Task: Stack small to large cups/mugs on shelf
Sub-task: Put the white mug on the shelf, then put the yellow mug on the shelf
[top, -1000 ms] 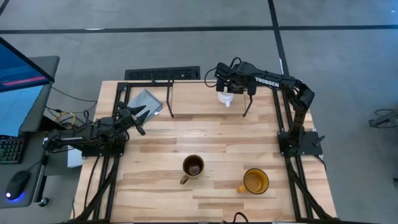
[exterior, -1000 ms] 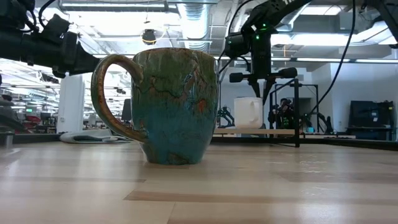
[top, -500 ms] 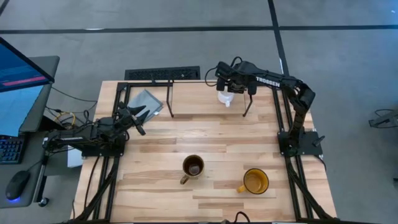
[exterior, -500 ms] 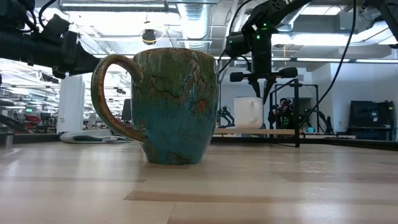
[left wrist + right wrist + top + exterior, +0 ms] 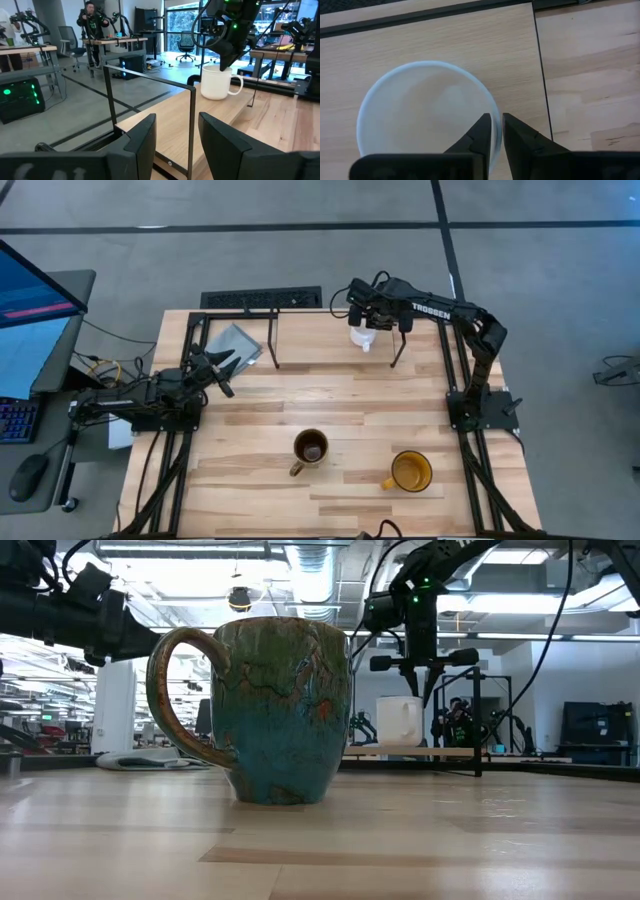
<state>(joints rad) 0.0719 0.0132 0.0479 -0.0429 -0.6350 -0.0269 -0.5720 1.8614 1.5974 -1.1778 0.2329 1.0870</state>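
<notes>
Right gripper (image 5: 493,131): fingers narrowly apart, pinching the rim of the white mug (image 5: 415,107), one finger inside and one outside. The mug stands upright at the table's (image 5: 350,395) far edge, on the shelf. Left gripper (image 5: 222,370): fingers spread, empty, near the table's left side. Brown mug (image 5: 310,448) and yellow mug (image 5: 409,471) stand near the front edge, apart.

white mug (image 5: 361,338), upper centre | brown mug (image 5: 310,448), lower centre: mottled teal, green and rust glaze outside | yellow-orange mug (image 5: 410,471), lower right | shelf (image 5: 272,340): pale wooden board on thin black legs | table (image 5: 350,395): pale striped wood | arms: black
</notes>
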